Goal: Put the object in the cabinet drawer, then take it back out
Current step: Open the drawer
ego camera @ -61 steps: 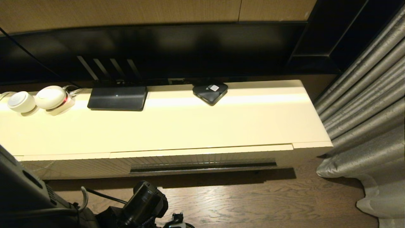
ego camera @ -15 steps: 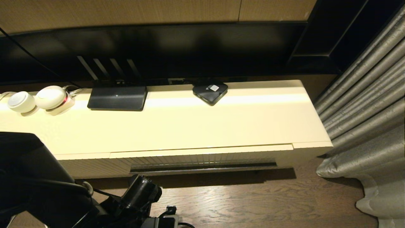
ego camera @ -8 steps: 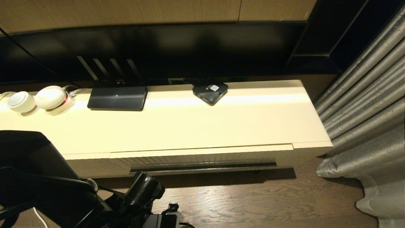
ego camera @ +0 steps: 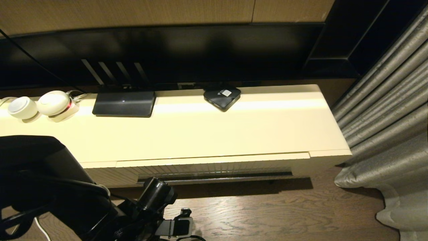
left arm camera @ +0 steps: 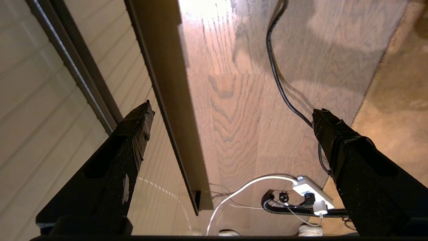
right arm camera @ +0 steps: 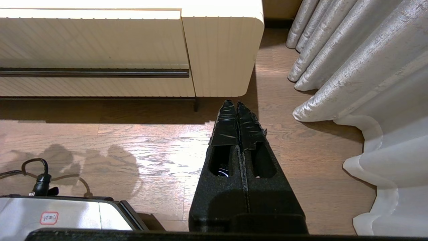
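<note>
White sticker on black box (ego camera: 222, 97); print unreadable.

Long low cabinet (ego camera: 207, 134) along the wall, under a TV (ego camera: 167, 53). On its top, all along the rear edge: two round white devices at the far left, router (ego camera: 124, 103) right of them, small set-top box (ego camera: 222, 97) near the middle. Cabinet drawer (ego camera: 214, 163) shut in the front face, slot handle (ego camera: 214, 176) under it. Curtain (ego camera: 384, 127) past the cabinet's right end. Left arm (ego camera: 50, 187) before the front-left corner, left gripper (left arm camera: 230, 117) over the floor just beside the cabinet front. Right gripper (right arm camera: 237, 107) low over the floor before the right end.
</note>
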